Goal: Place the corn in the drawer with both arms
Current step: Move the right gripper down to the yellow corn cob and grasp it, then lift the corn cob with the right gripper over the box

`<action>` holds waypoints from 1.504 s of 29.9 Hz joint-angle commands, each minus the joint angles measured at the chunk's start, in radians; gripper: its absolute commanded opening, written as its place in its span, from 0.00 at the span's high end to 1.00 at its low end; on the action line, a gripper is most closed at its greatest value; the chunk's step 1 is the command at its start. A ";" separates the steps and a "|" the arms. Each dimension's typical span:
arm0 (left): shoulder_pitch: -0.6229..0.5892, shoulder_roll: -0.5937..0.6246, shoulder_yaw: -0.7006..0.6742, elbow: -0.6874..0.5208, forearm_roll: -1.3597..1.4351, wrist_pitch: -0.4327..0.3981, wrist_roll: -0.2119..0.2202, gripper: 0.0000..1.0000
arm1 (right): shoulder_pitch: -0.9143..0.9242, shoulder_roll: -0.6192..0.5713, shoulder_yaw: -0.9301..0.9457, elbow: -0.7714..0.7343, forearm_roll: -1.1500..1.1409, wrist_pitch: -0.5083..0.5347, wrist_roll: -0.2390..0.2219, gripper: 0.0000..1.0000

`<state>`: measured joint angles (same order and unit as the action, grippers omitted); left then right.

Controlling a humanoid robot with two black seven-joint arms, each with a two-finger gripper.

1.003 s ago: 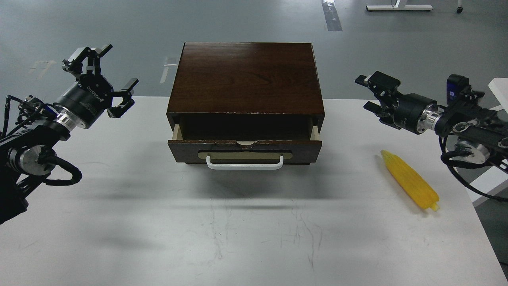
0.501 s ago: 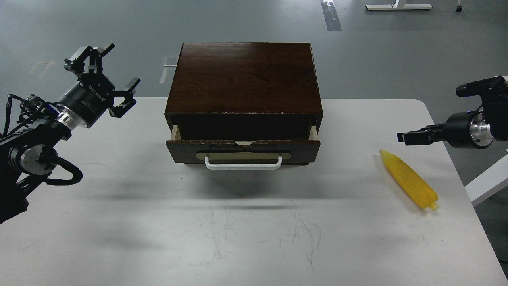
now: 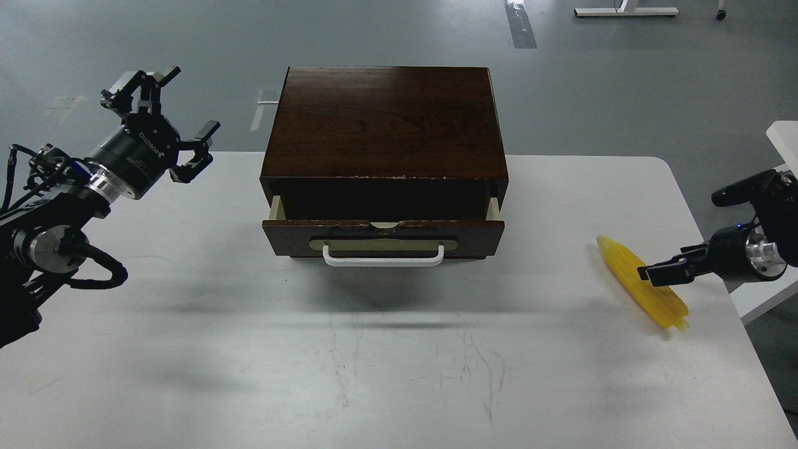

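Presently, head view: the corn (image 3: 642, 282) lies on the table (image 3: 399, 368), well right of the drawer (image 3: 383, 240), which stands partly open. The right gripper (image 3: 651, 273) overlaps its middle; finger state cannot be told. A centred, square grasp seems advisable. The left gripper (image 3: 163, 125), left of the drawer, hangs spread and empty. Versus 0.5 s ago, the right gripper has dropped onto the corn.

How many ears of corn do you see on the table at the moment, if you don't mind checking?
1. The corn lies on the table's right side, at the right gripper. The drawer's dark inside may hide more.
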<state>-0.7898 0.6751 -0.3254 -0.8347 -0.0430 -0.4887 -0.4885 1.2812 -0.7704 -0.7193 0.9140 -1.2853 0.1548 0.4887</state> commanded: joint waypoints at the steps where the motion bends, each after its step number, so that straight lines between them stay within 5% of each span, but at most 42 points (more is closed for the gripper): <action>1: 0.004 0.001 0.000 0.000 0.000 0.000 0.000 0.02 | -0.060 0.017 -0.002 -0.018 0.000 -0.072 0.000 0.00; 7: 0.004 0.001 0.000 0.000 0.000 0.000 0.000 0.02 | -0.095 0.051 -0.020 -0.041 0.001 -0.112 0.000 0.14; 8: 0.006 0.001 0.000 0.000 0.000 0.000 0.000 0.02 | -0.095 0.053 -0.023 -0.040 0.001 -0.129 0.000 0.28; 9: 0.006 0.001 0.000 0.000 0.000 0.000 0.000 0.02 | -0.095 0.053 -0.023 -0.040 0.001 -0.129 0.000 0.28; 11: 0.006 0.001 -0.001 0.000 0.000 0.000 0.000 0.02 | -0.095 0.054 -0.035 -0.040 0.001 -0.156 0.000 0.62; 13: 0.006 0.001 -0.003 0.000 0.000 0.000 0.000 0.02 | -0.095 0.057 -0.054 -0.041 0.001 -0.167 0.000 0.79; 18: 0.006 0.001 -0.003 0.000 0.000 0.000 0.000 0.02 | -0.094 0.071 -0.062 -0.040 0.001 -0.187 0.000 1.00; 26: 0.004 0.001 -0.006 0.000 0.000 0.000 0.000 0.02 | 0.039 0.057 -0.063 0.005 0.012 -0.192 0.000 1.00; 34: 0.001 0.001 -0.007 0.000 0.000 0.000 0.000 0.02 | 0.437 0.083 -0.068 0.152 0.072 -0.187 0.000 1.00; 39: 0.000 0.003 -0.009 0.000 0.000 0.000 0.000 0.02 | 0.689 0.293 -0.185 0.224 0.205 -0.190 0.000 1.00; 45: -0.002 0.017 -0.007 -0.001 0.000 0.000 0.000 0.02 | 0.779 0.541 -0.218 0.250 0.256 -0.274 0.000 1.00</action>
<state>-0.7900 0.6814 -0.3360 -0.8354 -0.0428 -0.4887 -0.4887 2.0314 -0.3563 -0.9238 1.1585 -1.0384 -0.0513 0.4886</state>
